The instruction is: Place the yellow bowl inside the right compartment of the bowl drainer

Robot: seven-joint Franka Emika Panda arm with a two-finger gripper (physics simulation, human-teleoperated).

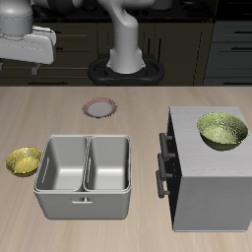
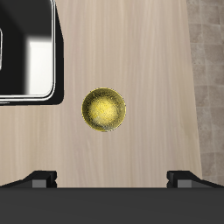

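The small, shiny golden-yellow round bowl [image 1: 24, 160] is seen resting upright on the pale wooden worktop [image 1: 128, 128], just beside the outer wall of the grey metal two-well bowl drainer [image 1: 85, 175] and apart from it by a narrow strip of wood. It lies outside both wells; nothing is held in either well.

In the wrist view the yellow bowl [image 2: 104, 109] is found almost directly beneath the claw [image 2: 112, 179], between the lines of the two black fingertips [image 2: 40, 179], with the dark rounded rim of the drainer [image 2: 35, 52] showing off to one side. The claw is spread wide and is holding nothing. In the exterior view the arm's white and grey end is seen high above the worktop, over the bowl's side of the table, so a mostly straight descent is judged to be what the next move calls for, with a slight sideways correction to centre the bowl between the fingers. Being round, the bowl offers no long axis; a grip on its rim is judged likelier than one across it.

The right compartment [image 1: 62, 164] is the well farther from the bowl, so a carry over the left well and the divider is expected.

A larger greenish-yellow patterned bowl [image 1: 222, 131] is set on a grey box cabinet [image 1: 209, 187]. No brand, label or writing can be read.
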